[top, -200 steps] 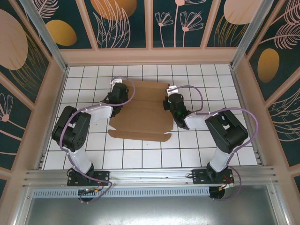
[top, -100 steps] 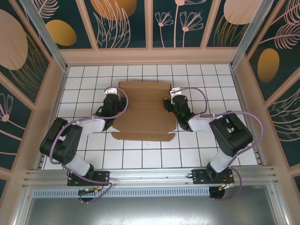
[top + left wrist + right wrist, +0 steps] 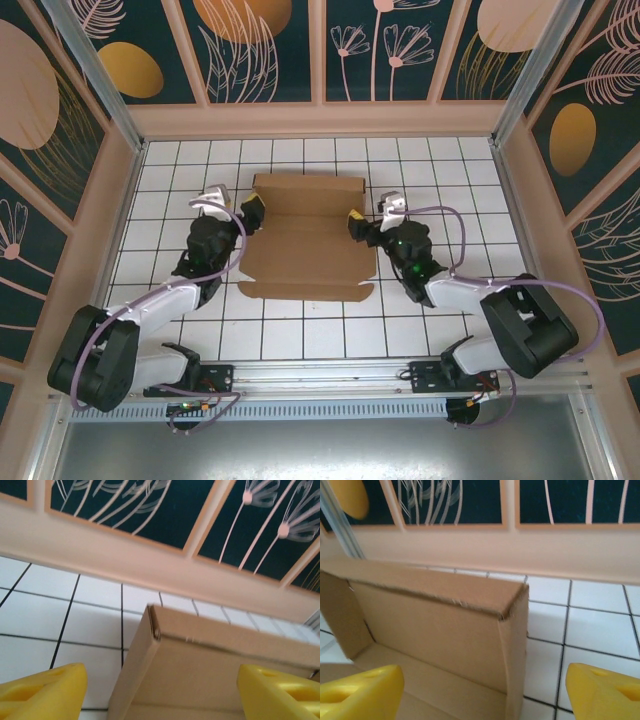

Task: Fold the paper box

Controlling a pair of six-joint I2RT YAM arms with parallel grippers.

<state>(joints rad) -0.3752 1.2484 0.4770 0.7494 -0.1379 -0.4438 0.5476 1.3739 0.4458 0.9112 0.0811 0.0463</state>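
Note:
The paper box (image 3: pixel 305 235) is plain brown cardboard lying in the middle of the white tiled table, with its rear wall and side walls raised and a flat flap at the near edge. My left gripper (image 3: pixel 238 204) is open at the box's left rear corner. In the left wrist view the box's left wall (image 3: pixel 135 665) stands between the yellow fingers (image 3: pixel 42 692), untouched. My right gripper (image 3: pixel 372 212) is open at the right rear corner. In the right wrist view the box's right wall (image 3: pixel 516 650) stands between the spread jaws of my right gripper (image 3: pixel 482 695), which touch nothing.
The white tiled table (image 3: pixel 300 335) is fenced by beige walls with dark floral panels (image 3: pixel 320 50). An aluminium rail (image 3: pixel 320 372) with both arm bases runs along the near edge. Bare tiles lie on either side of the box.
Both grippers have opened and let go of the cardboard. Both arms have drawn back outward and toward the near edge. The box has settled slightly, walls raised.

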